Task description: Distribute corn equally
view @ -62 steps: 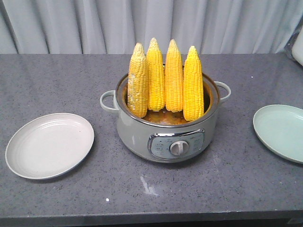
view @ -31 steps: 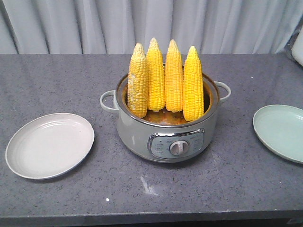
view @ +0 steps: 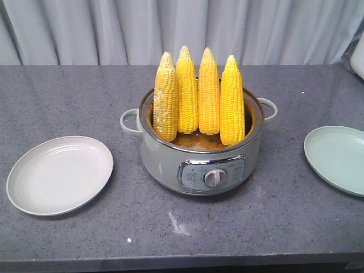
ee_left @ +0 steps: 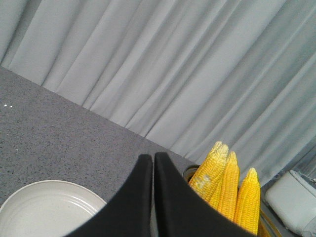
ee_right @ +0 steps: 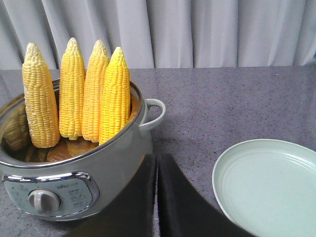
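Corn: four cobs upright, touching, in the pot. Left tool, right tool both pinched closed, empty. Grab one and you may topple its neighbours onto the surface.

1. Four corn cobs stood upright, tips up, side by side in a grey electric pot, mid-table.
2. White plate lay left of the pot, apart from it.
3. Pale green plate lay to the right, cut by the frame edge.
4. Grey curtain hung behind.
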Robot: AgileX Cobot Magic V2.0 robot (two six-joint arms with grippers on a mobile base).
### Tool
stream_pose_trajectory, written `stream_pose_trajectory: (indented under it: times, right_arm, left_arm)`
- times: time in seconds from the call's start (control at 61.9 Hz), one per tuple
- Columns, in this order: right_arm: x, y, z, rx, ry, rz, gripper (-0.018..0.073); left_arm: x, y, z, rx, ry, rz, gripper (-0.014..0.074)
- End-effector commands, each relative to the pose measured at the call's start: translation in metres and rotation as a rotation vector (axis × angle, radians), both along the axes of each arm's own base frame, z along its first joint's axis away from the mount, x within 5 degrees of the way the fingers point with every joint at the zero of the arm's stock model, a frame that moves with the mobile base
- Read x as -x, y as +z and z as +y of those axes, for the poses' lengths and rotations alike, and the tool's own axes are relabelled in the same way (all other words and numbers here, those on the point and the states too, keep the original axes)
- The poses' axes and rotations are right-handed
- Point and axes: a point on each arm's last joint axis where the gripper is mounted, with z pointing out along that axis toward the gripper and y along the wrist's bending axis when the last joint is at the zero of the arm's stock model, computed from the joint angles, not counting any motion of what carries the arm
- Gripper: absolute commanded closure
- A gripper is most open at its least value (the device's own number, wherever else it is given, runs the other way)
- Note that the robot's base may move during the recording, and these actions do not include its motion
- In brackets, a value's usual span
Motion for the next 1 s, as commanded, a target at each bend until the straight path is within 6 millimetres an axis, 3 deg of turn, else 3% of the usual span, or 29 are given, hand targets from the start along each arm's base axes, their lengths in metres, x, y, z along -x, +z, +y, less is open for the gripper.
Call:
stream_pose_trajectory:
  times: [0.0,0.113,0.242,0.501,0.598,0.679,0.808,0.986]
  right_arm:
    - [-0.002,0.016,-0.002,0.021,-0.015,-0.091,0.0557]
    - [-0.002,0.015,-0.002,0.035,-0.01,-0.088,0.0514]
    - [-0.002,0.015,-0.002,0.043,-0.009,-0.091,0.0379]
    - [-0.003,0.019,-0.003,0.021,-0.026,-0.131,0.0035]
    - [-0.004,0.02,-0.002,-0.015,-0.023,-0.135,0.0002]
    - [-0.01,0.019,-0.001,-0.017,-0.015,-0.116,0.0003]
    - [-0.037,0.027,0.003,0.009,0.025,-0.051,0.0003]
    - [-0.1,0.051,0.018,-0.002,0.173,0.037,0.0003]
  left_arm:
    - [0.0,0.012,0.0,0.002,0.003,-0.05,0.0601]
    - [0.0,0.009,-0.001,-0.05,-0.015,-0.017,0.0584]
    - [0.0,0.008,-0.002,-0.076,-0.02,-0.011,0.0504]
    - [-0.01,0.004,-0.002,-0.074,-0.022,0.034,0.0148]
    - [-0.013,0.004,-0.003,-0.043,-0.03,0.048,0.0075]
    - [-0.017,0.002,-0.003,-0.026,-0.038,0.061,0.0065]
    - [-0.022,0.001,-0.005,-0.044,-0.056,0.071,0.0075]
    - [-0.025,0.002,-0.007,-0.043,-0.083,0.066,0.0083]
